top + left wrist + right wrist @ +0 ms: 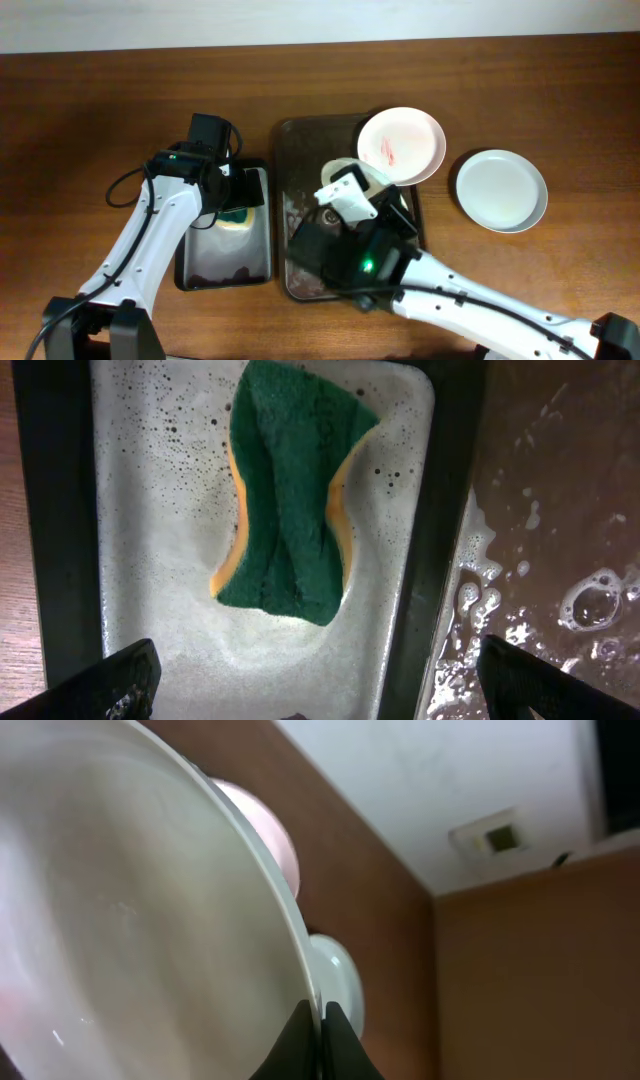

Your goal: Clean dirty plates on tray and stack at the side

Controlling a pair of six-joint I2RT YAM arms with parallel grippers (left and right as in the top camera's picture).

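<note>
The dark brown tray (300, 140) lies mid-table, wet with suds. My right gripper (322, 1020) is shut on the rim of a white-looking plate (120, 920) and holds it tilted over the tray. In the overhead view only an arc of that plate (342, 165) shows beside the right wrist (372, 195). The pinkish-white plate (400, 145), with red smears, sits at the tray's far right corner, and also shows in the right wrist view (272, 835). The pale green plate (502, 190) lies on the table to the right. My left gripper (320, 690) is open and empty above the sponge.
A small black tray (225, 260) with soapy water stands left of the brown tray. It holds the green-yellow sponge (285, 490). The brown tray's wet floor (560, 480) shows at the right of the left wrist view. A wall runs behind the table.
</note>
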